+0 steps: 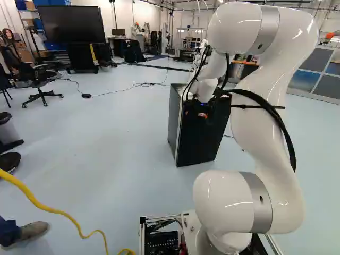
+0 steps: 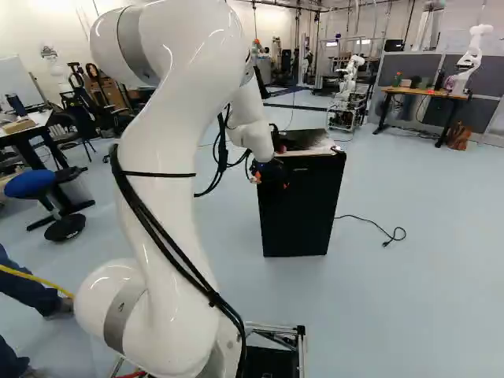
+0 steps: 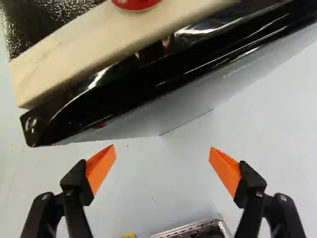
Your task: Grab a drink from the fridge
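The fridge, a small black box [image 2: 301,216], stands on the floor ahead of the base with its front facing me. At its front, near the top edge, hangs my gripper [image 2: 270,181], which the left base view shows partly hidden by the wrist. The wrist view shows the gripper [image 3: 162,158] open, its orange pads wide apart and only floor visible between them. Ahead of the fingers runs the fridge's glossy black top edge [image 3: 148,82], touching neither finger. No drink is in sight, and the fridge's inside is hidden.
Along the fridge top lies a pale wooden strip [image 3: 74,62] with a red round thing [image 3: 136,4] by it. A black cable [image 2: 370,224] trails beside the fridge. A yellow cable [image 1: 53,211] crosses the floor near the base. Another robot [image 2: 350,79] stands farther back.
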You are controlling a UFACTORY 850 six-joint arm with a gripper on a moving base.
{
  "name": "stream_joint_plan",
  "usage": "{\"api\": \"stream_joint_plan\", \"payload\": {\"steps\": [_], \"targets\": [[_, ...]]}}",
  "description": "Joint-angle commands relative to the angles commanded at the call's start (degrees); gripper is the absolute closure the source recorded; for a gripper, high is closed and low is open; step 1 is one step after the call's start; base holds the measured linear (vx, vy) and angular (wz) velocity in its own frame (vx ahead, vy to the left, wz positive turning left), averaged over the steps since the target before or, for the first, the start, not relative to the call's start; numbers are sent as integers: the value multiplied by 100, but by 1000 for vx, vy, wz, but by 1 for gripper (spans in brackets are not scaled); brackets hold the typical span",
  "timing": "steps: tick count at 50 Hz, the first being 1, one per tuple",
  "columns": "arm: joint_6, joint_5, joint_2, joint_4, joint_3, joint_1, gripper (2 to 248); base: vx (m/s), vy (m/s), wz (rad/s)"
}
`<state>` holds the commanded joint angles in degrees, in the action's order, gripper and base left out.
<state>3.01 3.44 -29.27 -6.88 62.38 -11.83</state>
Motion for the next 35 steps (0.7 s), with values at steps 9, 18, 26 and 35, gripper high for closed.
{"api": "stream_joint_plan", "payload": {"steps": [9, 18, 26, 35], "targets": [[0, -266, 3, 0, -4, 10, 3, 0, 0, 0], [0, -366, 5, 0, -7, 17, 3, 0, 0, 0], [0, -376, 55, 0, -76, 10, 3, 0, 0, 0], [0, -380, 208, 0, -286, -15, 3, 0, 0, 0]]}}
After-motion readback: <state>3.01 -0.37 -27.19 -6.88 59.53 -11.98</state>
